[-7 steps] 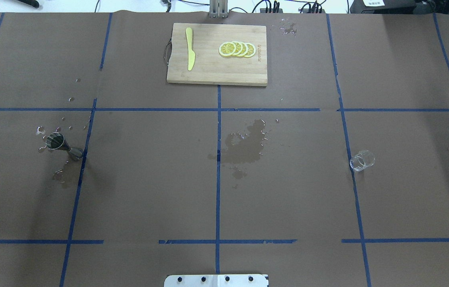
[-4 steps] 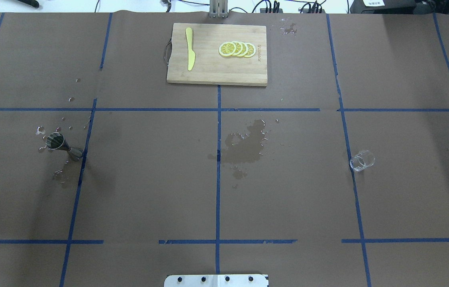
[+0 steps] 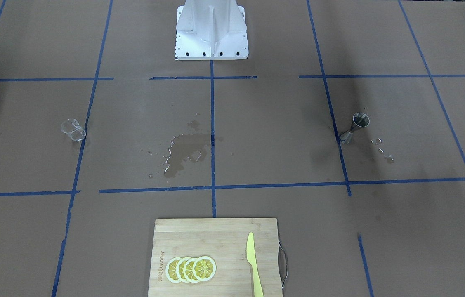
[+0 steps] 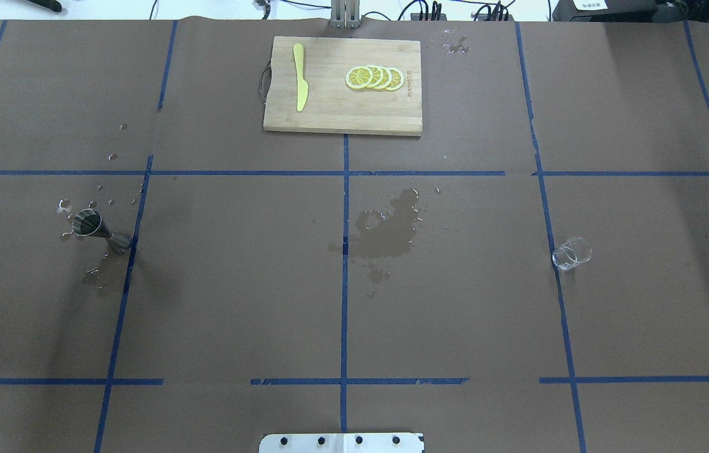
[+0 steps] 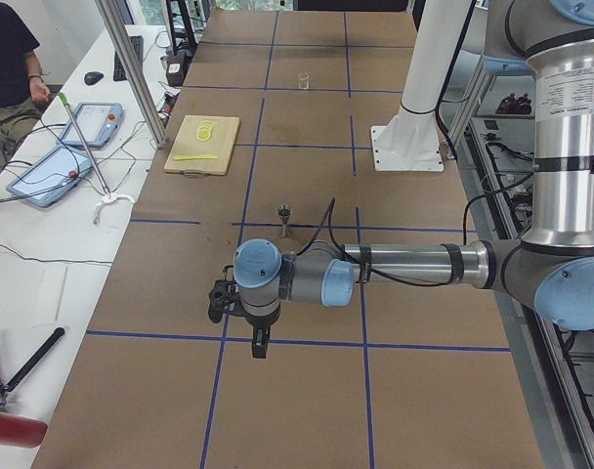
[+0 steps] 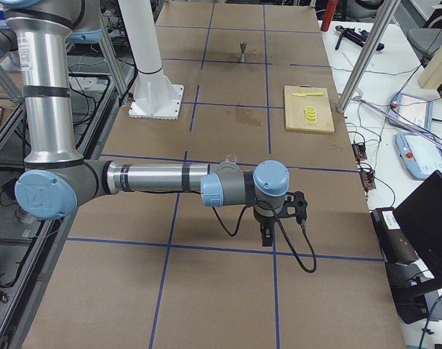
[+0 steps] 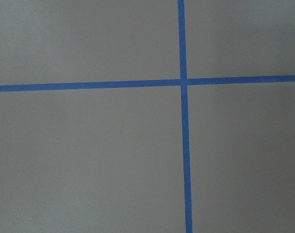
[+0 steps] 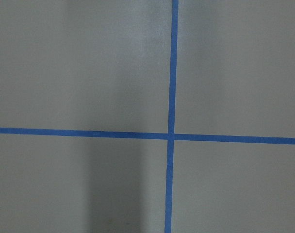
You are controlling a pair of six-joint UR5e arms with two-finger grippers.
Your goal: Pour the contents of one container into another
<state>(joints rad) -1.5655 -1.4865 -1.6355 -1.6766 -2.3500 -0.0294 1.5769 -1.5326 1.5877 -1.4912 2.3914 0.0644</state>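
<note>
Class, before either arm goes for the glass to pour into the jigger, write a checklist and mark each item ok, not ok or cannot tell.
1. Small clear glass cup upright and free: ok.
2. Silver hourglass-shaped steel jigger upright, mouth up: ok.
3. Liquid in the cup: cannot tell.
4. Brown table cover dry: not ok; wet patch mid-table, droplets by the jigger.
5. Left gripper and right gripper open: cannot tell, side views only.

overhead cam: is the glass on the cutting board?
No: the glass stands on the table, far from the board, which holds only a knife and lemon slices.
</note>
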